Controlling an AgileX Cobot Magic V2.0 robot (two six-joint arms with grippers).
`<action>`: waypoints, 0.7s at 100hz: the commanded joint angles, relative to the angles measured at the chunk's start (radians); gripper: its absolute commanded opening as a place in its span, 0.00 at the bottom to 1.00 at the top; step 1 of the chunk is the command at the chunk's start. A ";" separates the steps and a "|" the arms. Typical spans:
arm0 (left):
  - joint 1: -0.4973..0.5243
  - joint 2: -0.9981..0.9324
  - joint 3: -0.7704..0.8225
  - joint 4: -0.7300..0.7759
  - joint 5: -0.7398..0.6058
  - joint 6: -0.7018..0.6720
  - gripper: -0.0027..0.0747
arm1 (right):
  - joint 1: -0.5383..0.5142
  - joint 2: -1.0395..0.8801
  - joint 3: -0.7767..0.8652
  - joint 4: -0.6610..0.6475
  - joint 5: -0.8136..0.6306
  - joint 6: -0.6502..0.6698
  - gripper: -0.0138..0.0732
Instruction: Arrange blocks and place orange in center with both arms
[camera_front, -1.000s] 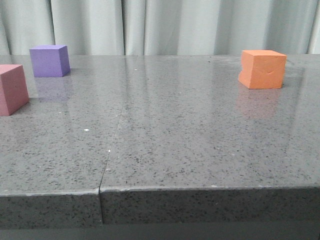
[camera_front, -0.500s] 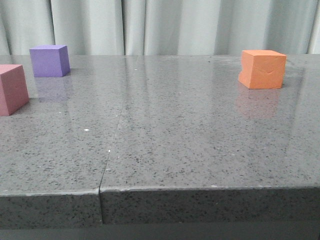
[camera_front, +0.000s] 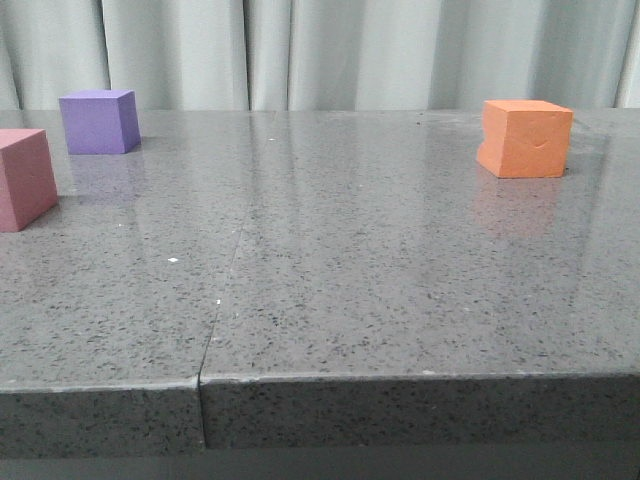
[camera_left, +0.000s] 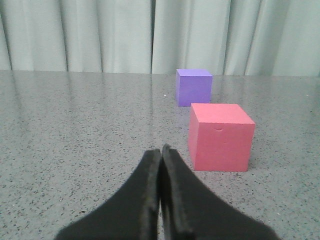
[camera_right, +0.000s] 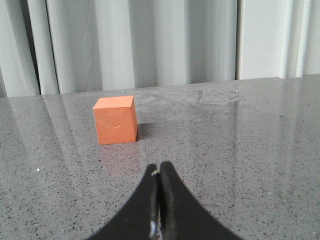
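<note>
No brand, label or legible writing could be made out on any cube or on the grippers. The surface was a polished grey speckled stone table (camera_front: 400, 300), glossy enough to carry faint reflections of the cubes, with a thin seam (camera_front: 225, 290) running from its front edge toward the back. Pale grey-green pleated curtains (camera_front: 330, 50) closed off the room behind it.

The orange cube (camera_front: 525, 138) was seen at the far right of the table, resting flat, with a small curved dent on the face turned toward the front camera; being a cube, it showed no long axis. The purple cube (camera_front: 98, 121) was placed at the far left, and the pink-red cube (camera_front: 24, 178) lay nearer, at the left edge, partly cut off by the frame. The two were near each other but apart, and well apart from the orange one.

The left gripper (camera_left: 160, 150) was held with fingers pressed together, empty, just short of the pink-red cube. The right gripper (camera_right: 159, 170) was likewise closed on nothing, facing the orange cube
</note>
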 joint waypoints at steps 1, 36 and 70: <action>0.001 -0.028 0.039 -0.007 -0.084 -0.001 0.01 | -0.007 -0.023 -0.020 -0.001 -0.095 -0.007 0.14; 0.001 -0.028 0.039 -0.007 -0.084 -0.001 0.01 | -0.007 0.097 -0.202 0.003 0.175 -0.007 0.14; 0.001 -0.028 0.039 -0.007 -0.084 -0.001 0.01 | -0.007 0.386 -0.455 0.003 0.351 -0.007 0.14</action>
